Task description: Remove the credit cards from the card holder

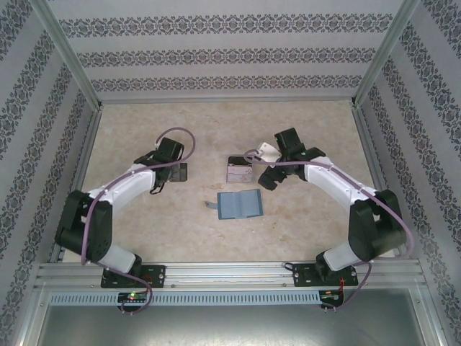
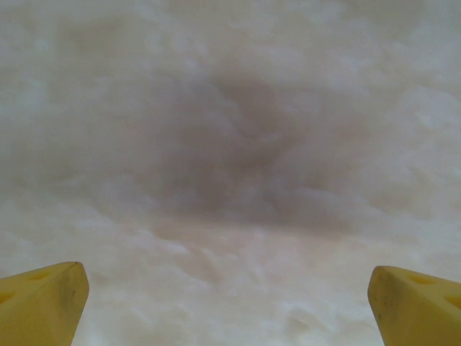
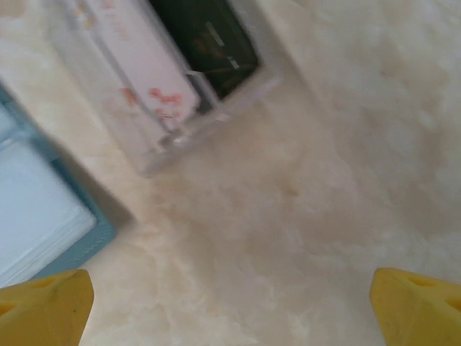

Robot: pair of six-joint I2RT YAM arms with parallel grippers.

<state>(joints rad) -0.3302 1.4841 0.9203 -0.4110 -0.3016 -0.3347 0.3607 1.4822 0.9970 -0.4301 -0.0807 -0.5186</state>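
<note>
The card holder (image 1: 240, 205) lies open and flat at the table's middle, teal-blue with two paler panels and its tab pointing left. Its corner also shows in the right wrist view as the card holder (image 3: 43, 223), with a pale flat surface inside; I cannot tell whether that is a credit card. My right gripper (image 1: 270, 177) (image 3: 230, 306) hovers open just right of the clear box, its yellow fingertips (image 3: 47, 306) wide apart over bare table. My left gripper (image 1: 163, 177) (image 2: 227, 303) is open too, low over bare table left of the holder.
A clear plastic box (image 1: 238, 170) (image 3: 169, 79) stands just behind the card holder, holding a pale piece with red print and a dark piece. Patterned walls enclose the table on three sides. Both arm bases sit on the rail at the near edge.
</note>
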